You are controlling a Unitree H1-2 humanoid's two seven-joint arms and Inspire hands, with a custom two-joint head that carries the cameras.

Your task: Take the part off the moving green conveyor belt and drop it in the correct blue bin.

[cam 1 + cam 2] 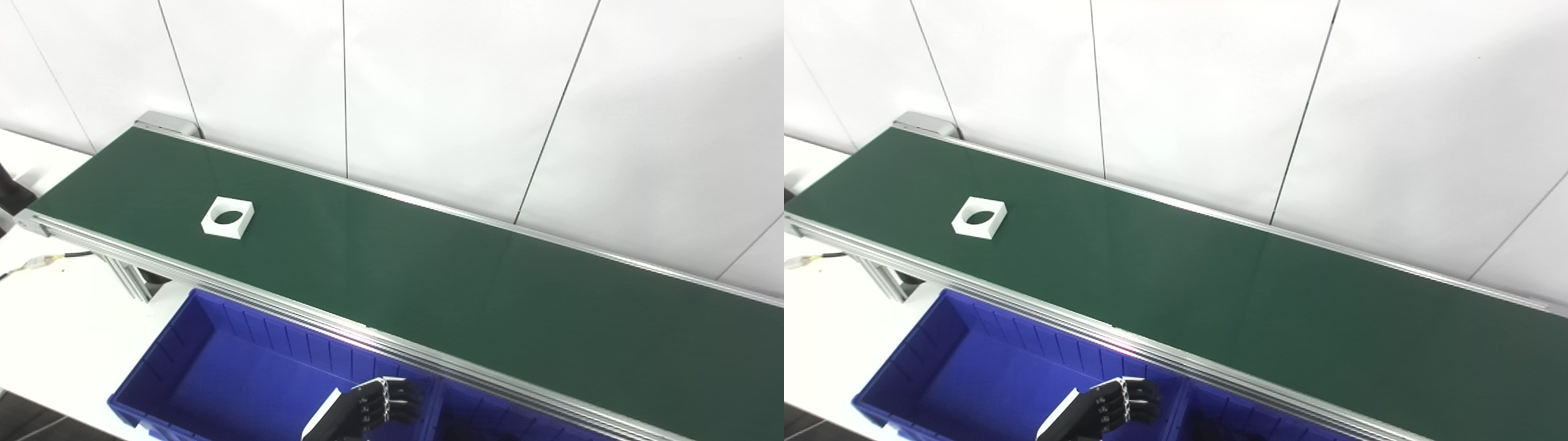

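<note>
White wall panels (453,92) behind, split by thin dark seams. White table (55,306) lower left. Silver frame leg (128,278) standing on it. Black cable with a pale connector (37,262) lying on it at the left edge.

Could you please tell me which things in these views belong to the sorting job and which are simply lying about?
Part of the job:
- white square part with a round hole, lying on the belt
- green conveyor belt
- left blue bin
- second blue bin, mostly cut off
- one hand, over the bins, holding nothing

Lying about:
- cable on the white table
</note>
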